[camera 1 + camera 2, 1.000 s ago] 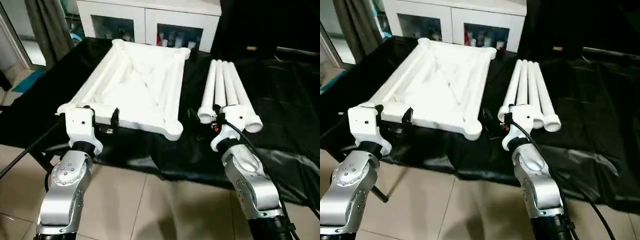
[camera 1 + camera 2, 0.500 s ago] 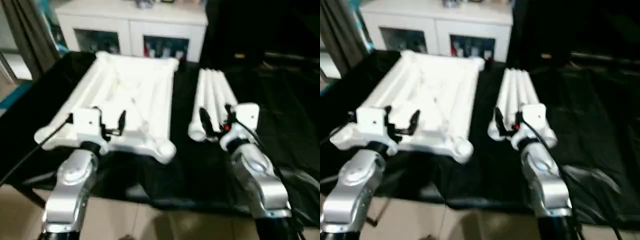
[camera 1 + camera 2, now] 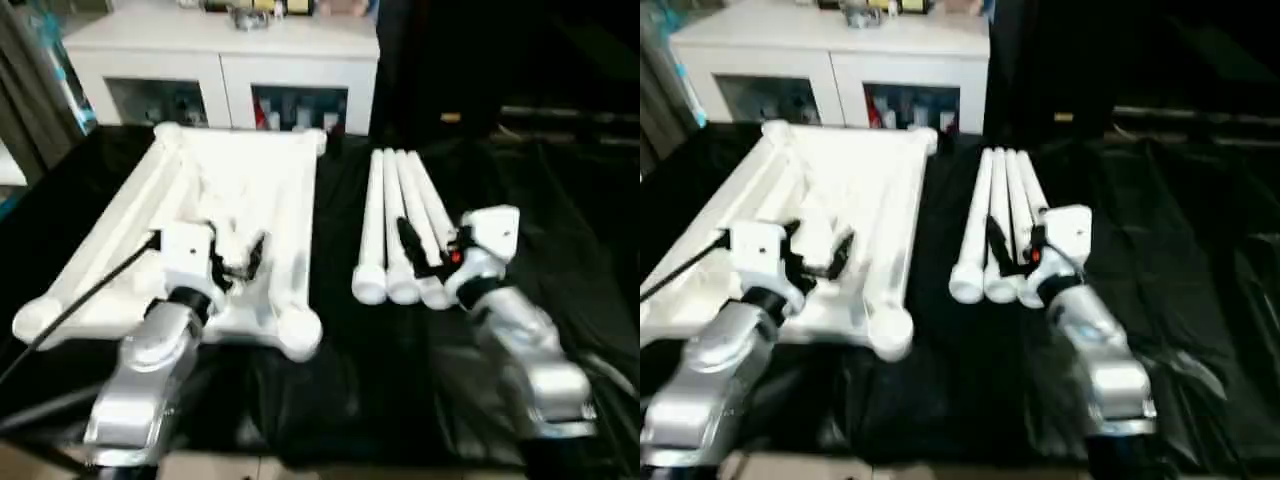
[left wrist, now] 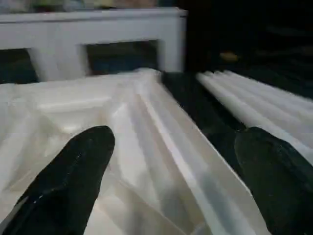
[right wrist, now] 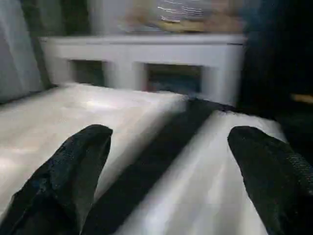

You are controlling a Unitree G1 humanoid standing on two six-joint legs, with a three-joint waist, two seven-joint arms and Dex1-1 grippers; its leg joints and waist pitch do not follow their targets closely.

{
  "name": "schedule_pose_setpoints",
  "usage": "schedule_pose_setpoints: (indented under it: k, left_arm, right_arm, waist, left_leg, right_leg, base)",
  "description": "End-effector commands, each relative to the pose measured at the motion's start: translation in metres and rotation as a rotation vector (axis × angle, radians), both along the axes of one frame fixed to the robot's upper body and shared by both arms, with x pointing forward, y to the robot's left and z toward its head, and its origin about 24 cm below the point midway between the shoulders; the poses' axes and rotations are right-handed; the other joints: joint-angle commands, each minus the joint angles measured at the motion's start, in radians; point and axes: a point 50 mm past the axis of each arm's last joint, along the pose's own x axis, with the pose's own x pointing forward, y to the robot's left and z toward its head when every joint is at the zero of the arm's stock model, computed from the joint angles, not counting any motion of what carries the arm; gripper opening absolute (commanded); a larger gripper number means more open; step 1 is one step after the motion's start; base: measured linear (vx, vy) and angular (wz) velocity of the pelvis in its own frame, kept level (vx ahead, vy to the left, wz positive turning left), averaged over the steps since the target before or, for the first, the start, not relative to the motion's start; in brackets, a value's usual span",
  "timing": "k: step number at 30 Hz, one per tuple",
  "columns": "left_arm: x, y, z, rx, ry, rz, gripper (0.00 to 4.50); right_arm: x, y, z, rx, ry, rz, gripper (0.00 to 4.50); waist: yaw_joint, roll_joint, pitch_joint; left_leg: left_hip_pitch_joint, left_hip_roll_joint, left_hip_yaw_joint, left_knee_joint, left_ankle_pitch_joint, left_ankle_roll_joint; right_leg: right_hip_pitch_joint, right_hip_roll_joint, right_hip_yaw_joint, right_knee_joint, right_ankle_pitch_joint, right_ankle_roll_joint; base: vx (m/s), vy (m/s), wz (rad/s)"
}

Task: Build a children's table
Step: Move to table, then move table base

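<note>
Reaching over the bench (image 3: 560, 200), draped in black cloth, both arms are at the approach stage, with nothing picked up yet. The top (image 3: 215, 200) lies upside down on the robot's left half of the bench, ribbed underside up, round sockets at its corners; the near right socket (image 3: 298, 335) sits close to the bench's front edge. The four legs (image 3: 398, 220) lie side by side, touching one another, just to the right of the top with a strip of black cloth between, their wider ends toward the robot.

The left end effector (image 3: 232, 252) hovers over the near part of the top, fingers (image 4: 73, 171) wide apart and empty. The right end effector (image 3: 432, 243) hangs over the near ends of the legs, its fingers (image 5: 73, 166) likewise spread and gripping nothing.

The step in hand looks like picking the first leg. The next move likely calls for the right end effector to drop onto a single leg, separate it from its neighbours, close on it, then stand it upright into a corner socket while the left steadies the top. The legs are round and packed tight, so they may roll.
</note>
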Motion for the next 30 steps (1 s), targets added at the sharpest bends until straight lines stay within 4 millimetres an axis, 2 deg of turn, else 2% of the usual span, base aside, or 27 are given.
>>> schedule_pose_setpoints:
  k: [1, 2, 3, 4, 5, 6, 7, 8, 9, 10, 11, 12, 13, 14, 15, 17, 18, 19, 20, 21, 22, 23, 24, 25, 26, 29, 30]
  left_arm:
    - [-0.004, -0.002, 0.001, 0.008, 0.005, -0.092, 4.44]
    - [-0.005, 0.002, 0.002, 0.049, 0.006, -0.163, 4.44]
    - [-0.005, 0.004, 0.002, 0.074, 0.012, -0.195, 4.44]
    - [-0.004, 0.006, 0.002, 0.098, 0.018, -0.237, 4.44]
    - [-0.003, 0.008, 0.004, 0.123, 0.022, -0.309, 4.44]
    - [-0.003, 0.008, 0.004, 0.124, 0.021, -0.315, 4.44]
    - [-0.003, 0.008, 0.008, 0.144, 0.008, -0.416, 4.44]
    - [-0.003, 0.009, 0.010, 0.160, 0.016, -0.477, 4.44]
    - [-0.002, 0.011, 0.010, 0.196, 0.040, -0.566, 4.18]
    - [-0.002, 0.011, 0.010, 0.199, 0.043, -0.573, 4.18]
    - [-0.001, 0.013, 0.009, 0.215, 0.066, -0.616, 4.18]
    - [-0.001, 0.017, 0.007, 0.240, 0.124, -0.698, 4.07]
    - [0.000, 0.017, 0.006, 0.247, 0.140, -0.716, 4.07]
    - [0.001, 0.019, 0.004, 0.266, 0.194, -0.773, 3.97]
    - [0.002, 0.019, 0.002, 0.290, 0.221, -0.798, 3.77]
    - [0.004, 0.021, -0.003, 0.359, 0.262, -0.839, 3.65]
    - [0.009, 0.022, -0.007, 0.438, 0.278, -0.857, 3.52]
    - [0.009, 0.022, -0.007, 0.438, 0.278, -0.857, 3.52]
    - [0.012, 0.022, -0.009, 0.484, 0.284, -0.869, 3.40]
    - [0.019, 0.022, -0.011, 0.531, 0.282, -0.870, 3.31]
    - [0.023, 0.021, -0.011, 0.551, 0.285, -0.883, 3.14]
    - [0.025, 0.020, -0.012, 0.560, 0.302, -0.910, 3.14]
    - [0.026, 0.020, -0.013, 0.564, 0.315, -0.930, 3.06]
    - [0.026, 0.020, -0.013, 0.565, 0.321, -0.937, 2.95]
    - [0.027, 0.020, -0.015, 0.570, 0.343, -0.963, 2.76]
    - [0.029, 0.021, -0.017, 0.580, 0.369, -0.989, 2.60]
    - [0.031, 0.023, -0.018, 0.585, 0.386, -1.001, 2.49]
  right_arm:
    - [-0.006, 0.006, 0.003, -0.007, 0.004, 0.128, 4.29]
    - [-0.009, 0.006, 0.003, -0.045, 0.009, 0.216, 4.29]
    - [-0.010, 0.006, 0.003, -0.062, 0.013, 0.252, 4.29]
    - [-0.010, 0.005, 0.004, -0.086, 0.011, 0.289, 4.29]
    - [-0.011, 0.005, 0.004, -0.121, 0.011, 0.342, 4.29]
    - [-0.011, 0.005, 0.004, -0.123, 0.011, 0.345, 4.29]
    - [-0.012, 0.005, 0.005, -0.154, 0.018, 0.407, 4.29]
    - [-0.013, 0.005, 0.004, -0.176, 0.022, 0.440, 4.29]
    - [-0.014, 0.004, 0.003, -0.213, 0.032, 0.501, 4.29]
    - [-0.015, 0.004, 0.003, -0.216, 0.033, 0.507, 4.29]
    - [-0.016, 0.003, 0.003, -0.233, 0.041, 0.541, 4.29]
    - [-0.017, 0.001, 0.002, -0.260, 0.054, 0.590, 4.29]
    - [-0.017, 0.001, 0.002, -0.267, 0.055, 0.596, 4.29]
    - [-0.017, -0.001, 0.001, -0.289, 0.060, 0.617, 4.29]
    - [-0.016, -0.002, 0.001, -0.295, 0.064, 0.624, 4.29]
    - [-0.016, -0.004, 0.000, -0.313, 0.074, 0.639, 4.29]
    - [-0.017, -0.005, -0.001, -0.319, 0.087, 0.661, 4.29]
    - [-0.017, -0.005, -0.001, -0.319, 0.087, 0.661, 4.29]
    - [-0.018, -0.005, -0.002, -0.322, 0.095, 0.678, 4.29]
    - [-0.019, -0.005, -0.003, -0.329, 0.104, 0.697, 4.29]
    - [-0.021, -0.005, -0.005, -0.333, 0.114, 0.711, 4.29]
    - [-0.023, -0.005, -0.007, -0.353, 0.129, 0.729, 4.29]
    - [-0.025, -0.006, -0.009, -0.367, 0.139, 0.742, 4.29]
    - [-0.025, -0.006, -0.010, -0.371, 0.143, 0.745, 4.29]
    - [-0.027, -0.007, -0.012, -0.383, 0.156, 0.754, 4.29]
    - [-0.026, -0.008, -0.013, -0.381, 0.160, 0.748, 4.29]
    - [-0.026, -0.008, -0.012, -0.375, 0.161, 0.750, 4.29]
  waist:
    - [-0.008, 0.021, -0.074]
    - [-0.005, 0.022, -0.086]
    - [-0.001, 0.020, -0.083]
    - [0.008, 0.012, -0.071]
    - [0.011, 0.006, -0.066]
    - [0.017, 0.003, -0.057]
    - [0.017, 0.001, -0.050]
    - [0.019, -0.001, -0.041]
    - [0.017, -0.004, -0.031]
    - [0.014, -0.004, -0.018]
    - [0.014, -0.005, -0.019]
    - [0.013, -0.009, -0.012]
    - [0.013, -0.009, -0.012]
    - [0.015, -0.010, -0.012]
    - [0.014, -0.009, -0.014]
    - [0.014, -0.011, -0.018]
    - [0.015, -0.010, -0.021]
    - [0.015, -0.010, -0.021]
    - [0.014, -0.008, -0.026]
    - [0.014, -0.009, -0.026]
    - [0.015, -0.002, -0.036]
    - [0.017, -0.001, -0.041]
    - [0.017, -0.006, -0.047]
    - [0.017, -0.006, -0.047]
    - [0.020, -0.005, -0.051]
    - [0.021, -0.002, -0.050]
    - [0.021, -0.002, -0.044]
  left_leg:
    - [0.049, 0.101, -0.053, -0.056, 0.406, 0.203]
    - [0.065, 0.105, -0.065, -0.023, 0.727, 0.246]
    - [0.061, 0.098, -0.061, -0.022, 0.742, 0.242]
    - [0.028, 0.070, -0.032, -0.034, 0.632, 0.211]
    - [0.011, 0.059, -0.016, -0.044, 0.531, 0.188]
    - [-0.002, 0.061, -0.004, -0.063, 0.292, 0.140]
    - [-0.003, 0.066, -0.001, -0.074, 0.183, 0.119]
    - [0.006, 0.074, 0.002, -0.091, -0.006, 0.079]
    - [0.016, 0.077, 0.009, -0.105, -0.141, 0.054]
    - [0.025, 0.079, 0.019, -0.119, -0.266, 0.018]
    - [0.031, 0.079, 0.024, -0.119, -0.299, 0.002]
    - [0.035, 0.082, 0.028, -0.128, -0.343, -0.023]
    - [0.035, 0.082, 0.028, -0.128, -0.343, -0.023]
    - [0.044, 0.083, 0.030, -0.130, -0.358, -0.035]
    - [0.042, 0.084, 0.029, -0.132, -0.343, -0.037]
    - [0.032, 0.087, 0.029, -0.135, -0.294, -0.025]
    - [0.036, 0.086, 0.033, -0.132, -0.272, -0.009]
    - [0.036, 0.086, 0.033, -0.132, -0.272, -0.009]
    - [0.031, 0.088, 0.035, -0.130, -0.243, -0.008]
    - [0.029, 0.088, 0.035, -0.131, -0.231, -0.001]
    - [0.031, 0.087, 0.038, -0.122, -0.189, 0.010]
    - [0.025, 0.087, 0.037, -0.119, -0.128, 0.025]
    - [0.021, 0.086, 0.039, -0.112, -0.067, 0.045]
    - [0.021, 0.086, 0.039, -0.112, -0.067, 0.045]
    - [0.017, 0.085, 0.042, -0.106, -0.016, 0.077]
    - [0.013, 0.085, 0.045, -0.102, -0.020, 0.096]
    - [0.013, 0.089, 0.044, -0.108, -0.063, 0.089]
  right_leg:
    - [-0.001, -0.061, 0.026, -0.016, 0.255, -0.139]
    - [-0.030, -0.079, 0.042, -0.007, 0.394, -0.139]
    - [-0.031, -0.083, 0.045, -0.012, 0.389, -0.138]
    - [-0.008, -0.092, 0.047, -0.029, 0.380, -0.149]
    - [0.006, -0.099, 0.049, -0.035, 0.367, -0.160]
    - [0.017, -0.107, 0.052, -0.046, 0.289, -0.188]
    - [0.021, -0.112, 0.053, -0.053, 0.239, -0.203]
    - [0.021, -0.112, 0.052, -0.067, 0.108, -0.228]
    - [0.018, -0.114, 0.053, -0.080, -0.018, -0.236]
    - [0.012, -0.115, 0.056, -0.092, -0.179, -0.228]
    - [0.011, -0.118, 0.057, -0.097, -0.231, -0.221]
    - [0.007, -0.122, 0.059, -0.109, -0.349, -0.184]
    - [0.007, -0.122, 0.059, -0.109, -0.349, -0.184]
    - [0.003, -0.126, 0.061, -0.115, -0.396, -0.166]
    - [0.003, -0.127, 0.062, -0.111, -0.383, -0.166]
    - [0.009, -0.127, 0.061, -0.105, -0.303, -0.178]
    - [0.005, -0.123, 0.062, -0.103, -0.249, -0.189]
    - [0.005, -0.123, 0.062, -0.103, -0.249, -0.189]
    - [0.012, -0.126, 0.060, -0.094, -0.187, -0.207]
    - [0.013, -0.124, 0.059, -0.095, -0.169, -0.208]
    - [0.015, -0.124, 0.059, -0.087, -0.081, -0.223]
    - [0.019, -0.125, 0.056, -0.079, 0.015, -0.241]
    - [0.024, -0.124, 0.054, -0.069, 0.116, -0.256]
    - [0.024, -0.124, 0.054, -0.069, 0.116, -0.256]
    - [0.022, -0.124, 0.051, -0.061, 0.208, -0.278]
    - [0.020, -0.126, 0.049, -0.061, 0.218, -0.292]
    - [0.019, -0.126, 0.048, -0.067, 0.159, -0.297]
  base:
    - [0.126, 0.069, 0.01]
    - [0.126, 0.069, 0.01]
    - [0.056, 0.059, 0.03]
    - [0.000, 0.000, 0.00]
    - [0.000, 0.000, 0.00]
    - [0.000, 0.000, 0.00]
    - [-0.068, -0.009, 0.00]
    - [-0.068, -0.009, 0.00]
    - [-0.076, -0.021, 0.03]
    - [-0.077, -0.022, 0.04]
    - [-0.077, -0.022, 0.04]
    - [-0.071, -0.012, 0.00]
    - [-0.056, -0.003, -0.02]
    - [-0.056, -0.003, -0.02]
    - [0.000, 0.000, 0.00]
    - [0.000, 0.000, 0.00]
    - [0.000, 0.000, 0.00]
    - [0.000, 0.000, 0.00]
    - [0.000, 0.000, 0.00]
    - [0.000, 0.000, 0.00]
    - [0.000, 0.000, 0.00]
    - [0.000, 0.000, 0.00]
    - [0.000, 0.000, 0.00]
    - [0.000, 0.000, 0.00]
    - [0.000, 0.000, 0.00]
    - [0.000, 0.000, 0.00]
    - [0.000, 0.000, 0.00]
